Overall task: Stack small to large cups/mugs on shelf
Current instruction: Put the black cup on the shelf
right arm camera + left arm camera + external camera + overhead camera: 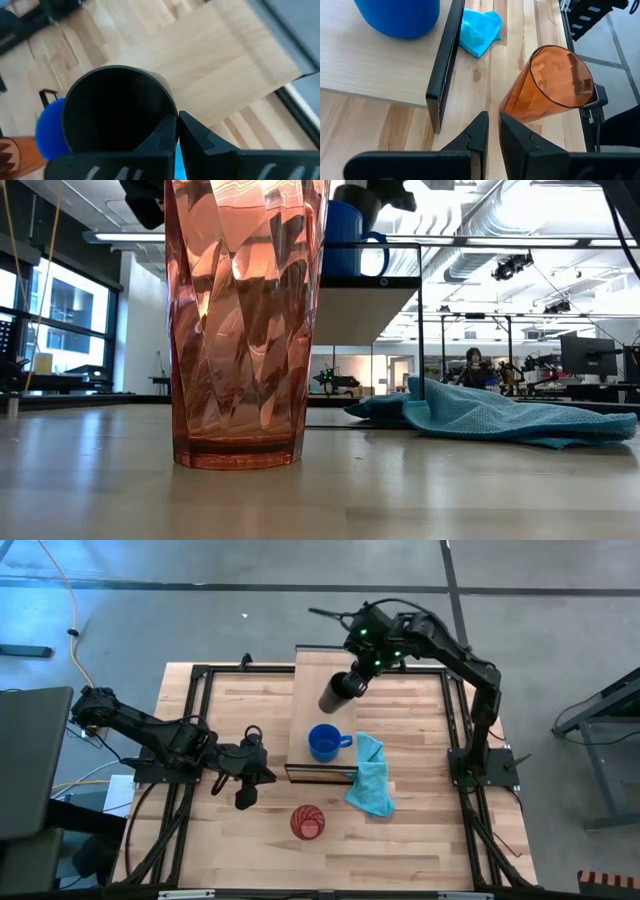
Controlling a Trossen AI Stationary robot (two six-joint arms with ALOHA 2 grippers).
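Note:
The black cup (340, 693) hangs tilted over the far part of the light-wood shelf (322, 670), with my right gripper (360, 675) shut on it. The short blue mug (325, 742) stands on its base on the shelf's near part. On the tabletop near the front edge, the red-orange tumbler (308, 822) stands upright, mouth up. My left gripper (245, 798) hovers to the tumbler's left, shut, with nothing between its fingers (480, 132). My right gripper holds the black cup by the wall at its rim (172, 114), which is pinched between the two fingers; one finger seems to be inside the mouth and one outside. The fingers slant down from the far right. The cup hangs tilted, lifted clear of the shelf.
A light-blue cloth (370, 780) lies crumpled on the table at the shelf's near right corner. The shelf's black frame edge (445, 65) stands between my left gripper and the blue mug. Bare tabletop (240, 700) lies left of the shelf.

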